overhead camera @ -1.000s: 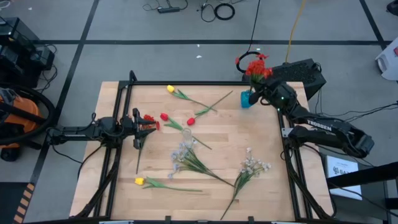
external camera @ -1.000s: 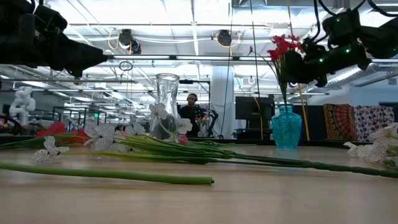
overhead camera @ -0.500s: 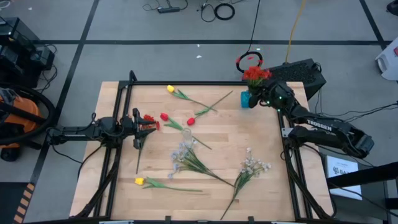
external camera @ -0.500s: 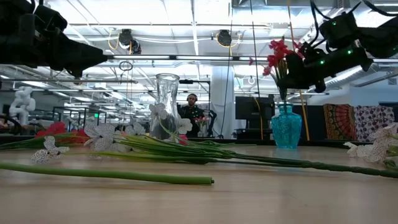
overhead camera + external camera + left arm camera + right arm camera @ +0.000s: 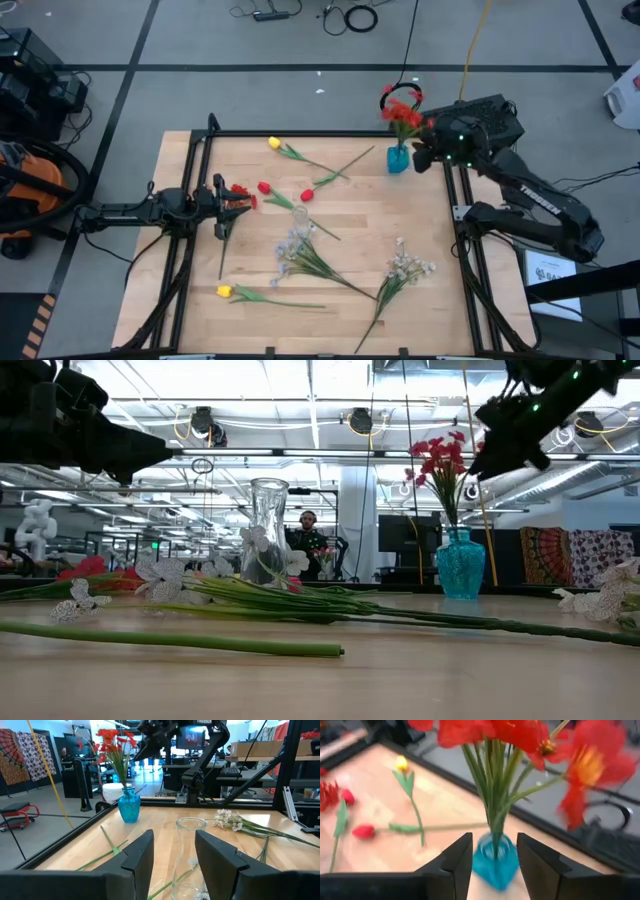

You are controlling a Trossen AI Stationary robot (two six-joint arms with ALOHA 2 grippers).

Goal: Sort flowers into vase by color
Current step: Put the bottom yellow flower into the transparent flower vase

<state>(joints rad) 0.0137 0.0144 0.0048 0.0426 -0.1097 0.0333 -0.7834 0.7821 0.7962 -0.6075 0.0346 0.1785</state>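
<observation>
Grey floor (image 5: 250,85), black tape lines.

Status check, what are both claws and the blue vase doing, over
Right claw open, above teal vase. Red flowers standing in vase. Left claw open, parked at table's left edge.

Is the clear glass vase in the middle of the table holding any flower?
No. In the left wrist view the clear glass vase stands empty, while the red flowers stand in the teal vase.
</observation>
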